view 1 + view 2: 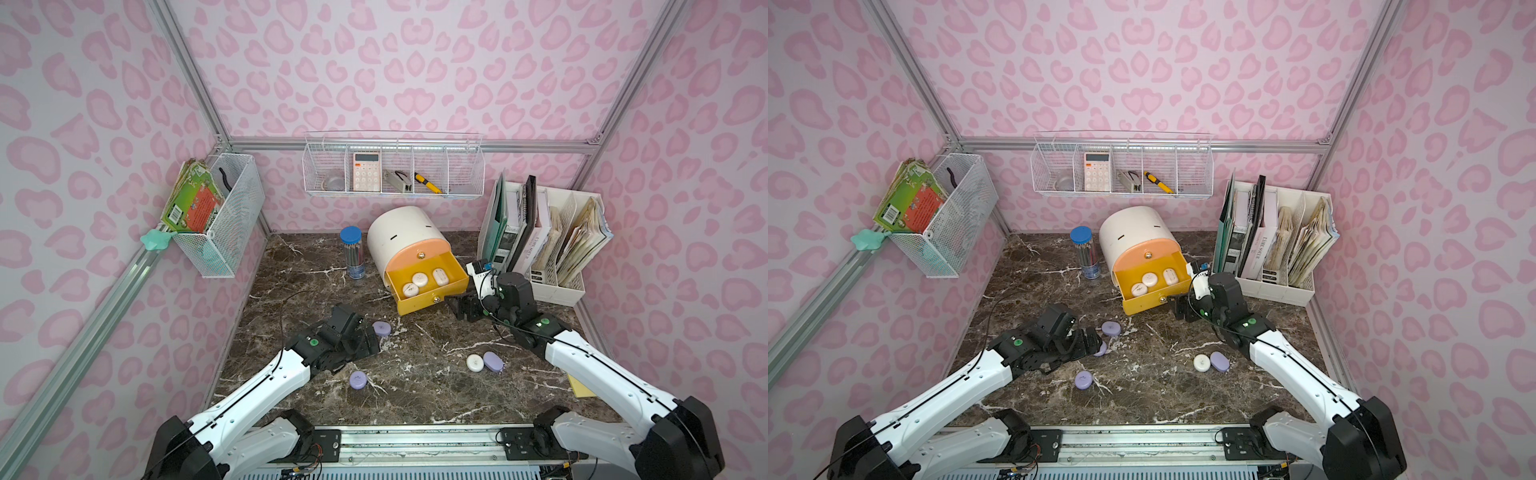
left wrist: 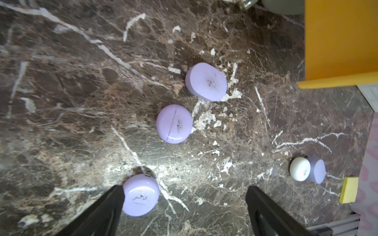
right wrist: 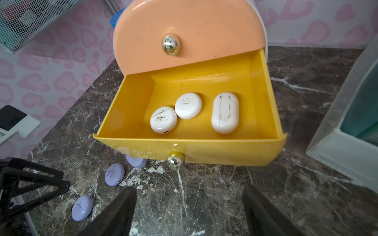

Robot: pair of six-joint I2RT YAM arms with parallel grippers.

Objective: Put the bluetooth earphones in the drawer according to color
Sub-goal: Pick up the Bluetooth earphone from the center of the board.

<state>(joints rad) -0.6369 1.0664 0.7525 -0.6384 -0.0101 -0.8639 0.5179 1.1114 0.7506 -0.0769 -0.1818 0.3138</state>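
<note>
Four white cases [image 3: 188, 108], four lilac cases [image 2: 174, 123]

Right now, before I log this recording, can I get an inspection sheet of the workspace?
Surface: dark white-veined marble-look tabletop.
Job's things: yellow drawer open, three white cases inside; peach drawer shut; four lilac cases and one loose white case on the tabletop.
Clutter: pencil tube, yellow notepad, file rack.
Grippers: left gripper open, one of its fingers beside the nearest lilac case; right gripper open, empty, facing the yellow drawer's knob.
Cables: black cable loops over the left arm.
Surroundings: pink spotted walls, wire basket, aluminium frame.
</note>
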